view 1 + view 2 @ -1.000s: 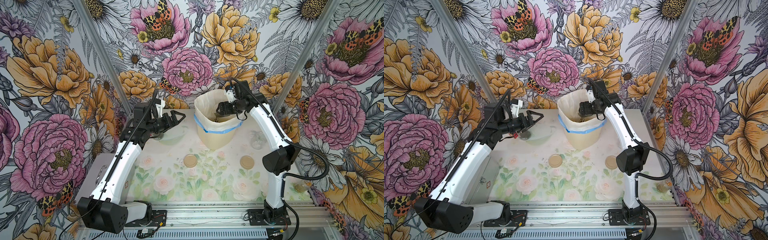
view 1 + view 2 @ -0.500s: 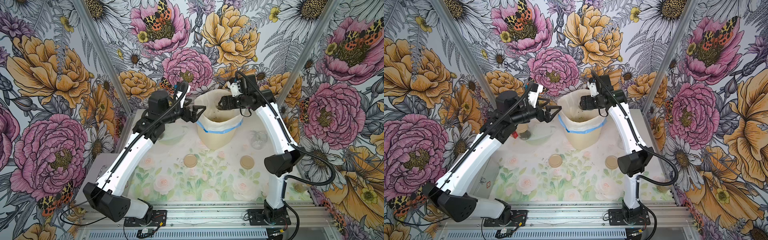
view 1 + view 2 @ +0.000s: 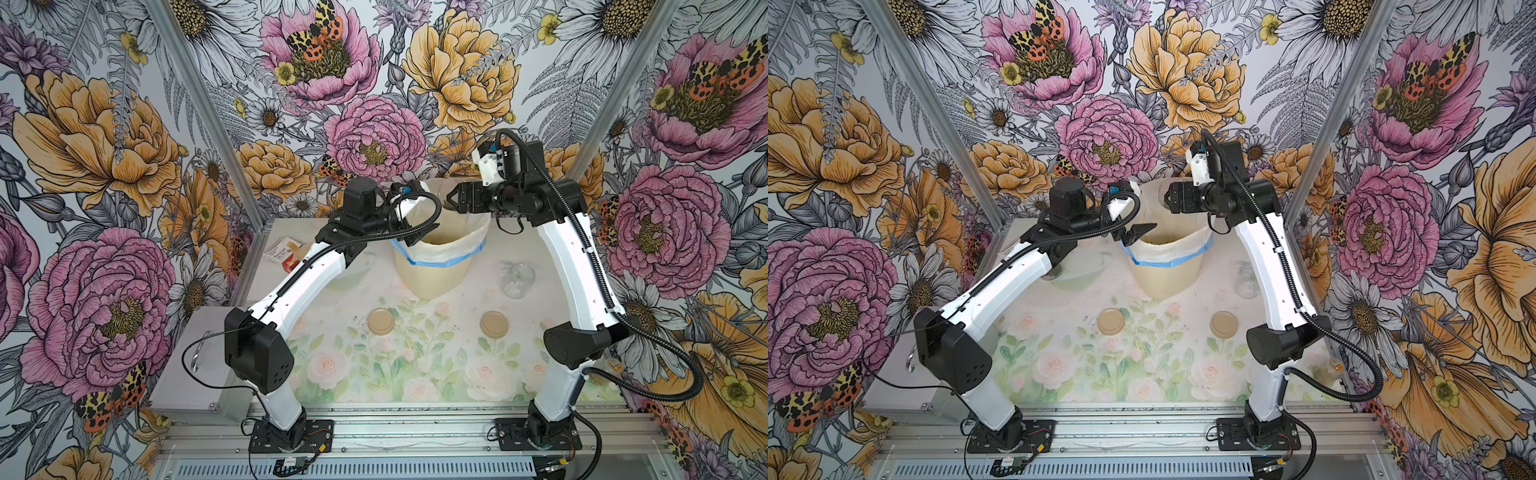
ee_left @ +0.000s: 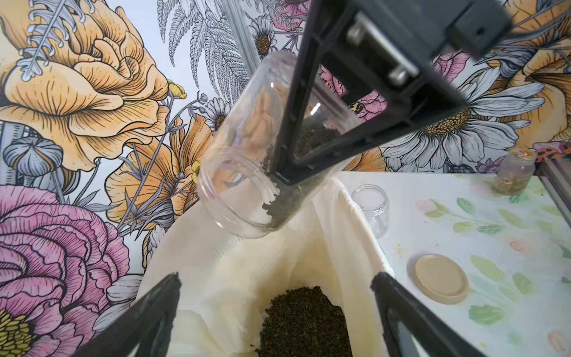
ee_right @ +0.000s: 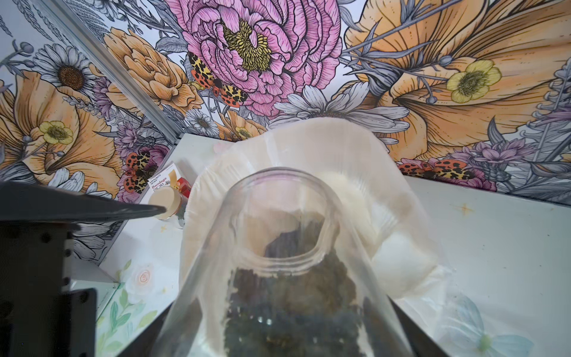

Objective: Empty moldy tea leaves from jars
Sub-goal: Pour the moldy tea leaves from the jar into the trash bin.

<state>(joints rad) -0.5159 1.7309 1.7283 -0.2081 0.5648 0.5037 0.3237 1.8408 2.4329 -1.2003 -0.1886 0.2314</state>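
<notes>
My right gripper [image 3: 451, 199] is shut on a clear glass jar [image 4: 247, 148], held tilted with its mouth down over the cream ribbed bin [image 3: 432, 270]. Moldy tea leaves [image 4: 278, 210] lie along the jar's lower side up to the mouth. The right wrist view looks through this jar [image 5: 278, 216] at the leaves [image 5: 293, 303]. A dark heap of tea leaves [image 4: 306, 321] lies in the bin's bag. My left gripper [image 3: 417, 235] stands open and empty over the bin's left rim. An empty jar [image 3: 517, 278] stands right of the bin. A lidded jar [image 5: 167, 201] stands at the back left.
Two tan lids [image 3: 380, 322] [image 3: 494, 323] lie on the mat in front of the bin. A bandage box [image 3: 282, 253] sits at the back left corner. Another small jar [image 4: 516, 173] stands at the table's right front edge. A grey metal case [image 3: 191, 374] lies beside the table's left edge.
My left arm has swung right from the back left of the table to the bin's left rim, gripper still open. My right gripper has lifted the jar slightly over the bin.
</notes>
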